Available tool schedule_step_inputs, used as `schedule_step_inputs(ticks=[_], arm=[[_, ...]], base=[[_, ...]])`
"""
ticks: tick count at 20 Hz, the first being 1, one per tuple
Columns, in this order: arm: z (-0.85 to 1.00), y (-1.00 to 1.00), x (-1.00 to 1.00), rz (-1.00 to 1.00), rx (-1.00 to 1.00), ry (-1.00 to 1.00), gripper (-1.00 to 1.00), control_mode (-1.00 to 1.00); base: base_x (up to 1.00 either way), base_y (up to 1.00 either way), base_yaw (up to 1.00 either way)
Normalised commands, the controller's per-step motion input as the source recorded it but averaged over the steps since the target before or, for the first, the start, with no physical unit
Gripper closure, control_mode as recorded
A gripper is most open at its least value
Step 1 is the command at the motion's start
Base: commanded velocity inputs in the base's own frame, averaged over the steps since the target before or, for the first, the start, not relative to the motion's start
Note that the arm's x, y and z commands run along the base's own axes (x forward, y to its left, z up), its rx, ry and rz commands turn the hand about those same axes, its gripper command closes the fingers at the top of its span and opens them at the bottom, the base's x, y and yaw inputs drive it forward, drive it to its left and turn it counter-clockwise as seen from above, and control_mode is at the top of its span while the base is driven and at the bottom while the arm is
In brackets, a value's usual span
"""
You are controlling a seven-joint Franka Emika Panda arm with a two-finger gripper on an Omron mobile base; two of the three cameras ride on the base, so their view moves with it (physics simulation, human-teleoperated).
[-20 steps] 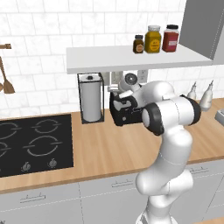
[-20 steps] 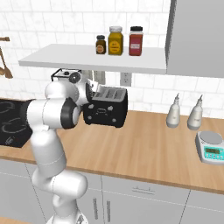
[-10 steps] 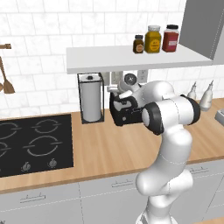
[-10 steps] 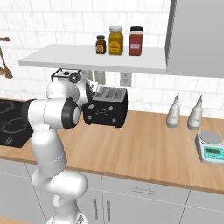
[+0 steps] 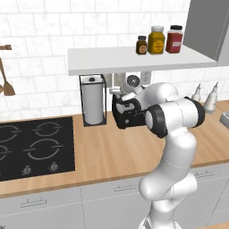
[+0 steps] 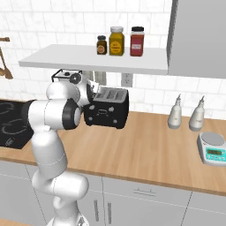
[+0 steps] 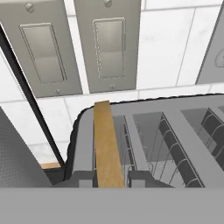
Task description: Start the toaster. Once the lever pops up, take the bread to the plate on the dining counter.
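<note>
The black toaster (image 5: pixel 126 115) (image 6: pixel 106 111) stands at the back of the wooden worktop, under the wall shelf. In the hand view I look down on its silver slotted top (image 7: pixel 175 109). The tan bread (image 7: pixel 107 144) stands upright in the left slot, rising out of it. My gripper (image 7: pixel 110 180) reaches down over that slot, one fingertip (image 7: pixel 85 179) clear of each flat side of the slice, open around it. My hand sits just above the toaster's left end in both base views. The plate and the dining counter are out of view.
A paper towel holder (image 5: pixel 93 100) stands just left of the toaster, and a black hob (image 5: pixel 31 147) lies further left. The shelf (image 5: pixel 134 60) with three jars hangs close overhead. Two bottles (image 6: pixel 178 112) and a scale (image 6: pixel 212 148) are to the right. Wall switches (image 7: pixel 74 48) are behind.
The arm and hand have stayed in place above the toaster. Nothing else in the base views has moved.
</note>
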Motion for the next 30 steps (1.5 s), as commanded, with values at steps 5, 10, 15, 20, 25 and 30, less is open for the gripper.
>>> schedule_step_inputs(ticks=[5, 10, 15, 20, 25, 30], arm=[[0.02, 0.0, 0.0, 0.0, 0.0, -0.01, 1.0, -1.0], [0.23, 0.0, -0.17, 0.0, -0.09, -0.11, 1.0, -1.0], [0.34, 0.0, -0.28, 0.0, -0.03, -0.07, 1.0, -1.0], [0.16, 0.01, -0.31, 0.0, 0.0, -0.03, 1.0, -1.0], [0.66, 0.07, -0.23, 0.0, 0.0, -0.01, 1.0, -1.0], [0.78, 0.09, -0.29, 0.0, 0.0, 0.0, 1.0, -1.0]], base=[[0.0, 0.0, 0.0], [0.0, 0.0, 0.0], [0.0, 0.0, 0.0], [0.0, 0.0, 0.0], [0.0, 0.0, 0.0], [0.0, 0.0, 0.0]])
